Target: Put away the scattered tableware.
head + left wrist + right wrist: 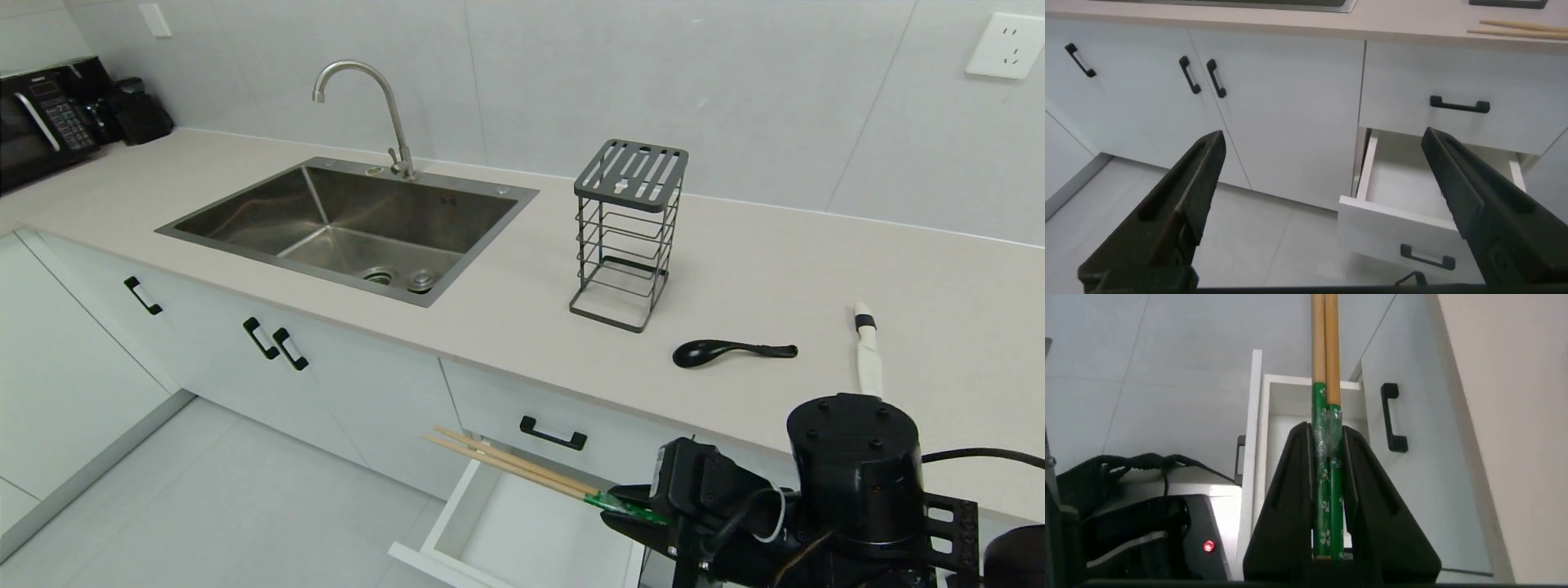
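While R claw [635,508] grips 2 chopsticks [510,467], 1 spoon [729,352] on ctr [506,314].

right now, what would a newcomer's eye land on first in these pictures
The right gripper stands out first, clamped on a pair of wooden chopsticks with green ends held out over the open white drawer. Next comes the glossy black spoon lying on the pale countertop, near the dark wire rack that stands beside the steel sink.
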Robot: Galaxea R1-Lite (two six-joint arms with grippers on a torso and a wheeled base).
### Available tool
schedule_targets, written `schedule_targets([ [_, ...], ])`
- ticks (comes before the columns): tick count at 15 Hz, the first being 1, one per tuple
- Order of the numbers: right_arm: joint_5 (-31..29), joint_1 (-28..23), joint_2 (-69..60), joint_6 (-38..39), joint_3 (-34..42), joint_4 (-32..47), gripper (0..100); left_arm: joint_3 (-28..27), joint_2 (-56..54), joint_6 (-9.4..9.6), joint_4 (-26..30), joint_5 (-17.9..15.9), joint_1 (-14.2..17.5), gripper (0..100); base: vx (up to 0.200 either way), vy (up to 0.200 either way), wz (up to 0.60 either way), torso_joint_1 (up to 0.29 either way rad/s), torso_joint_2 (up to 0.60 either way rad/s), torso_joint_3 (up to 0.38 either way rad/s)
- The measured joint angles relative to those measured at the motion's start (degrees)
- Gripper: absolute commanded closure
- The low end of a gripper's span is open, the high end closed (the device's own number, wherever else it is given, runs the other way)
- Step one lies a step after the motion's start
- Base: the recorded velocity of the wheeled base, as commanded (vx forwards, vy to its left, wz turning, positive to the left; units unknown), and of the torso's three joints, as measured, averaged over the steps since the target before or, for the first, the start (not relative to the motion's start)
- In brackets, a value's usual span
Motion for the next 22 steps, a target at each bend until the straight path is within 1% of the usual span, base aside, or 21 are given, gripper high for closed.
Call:
schedule_targets([
  [6,-0.2,0.7,1.1,4.4,0.0,-1.5,100,0.0,0.0,0.00,0.0,0.0,0.0,0,0.000,0.000,0.00,0.000,0.00,0.000],
  [8,-1.5,1.7,1.2,7.8,0.0,-1.7,100,0.0,0.0,0.00,0.0,0.0,0.0,0,0.000,0.000,0.00,-0.060,0.12,0.060],
  [11,-4.0,2.8,1.1,11.4,-0.1,-1.6,100,0.0,0.0,0.02,0.0,0.0,0.0,0,0.000,0.000,0.00,-0.215,0.43,0.206],
  [22,-4.1,3.2,1.0,11.4,0.1,-1.6,100,0.0,0.0,0.02,0.0,0.0,0.0,0,0.000,0.000,0.00,-0.260,0.50,0.236],
])
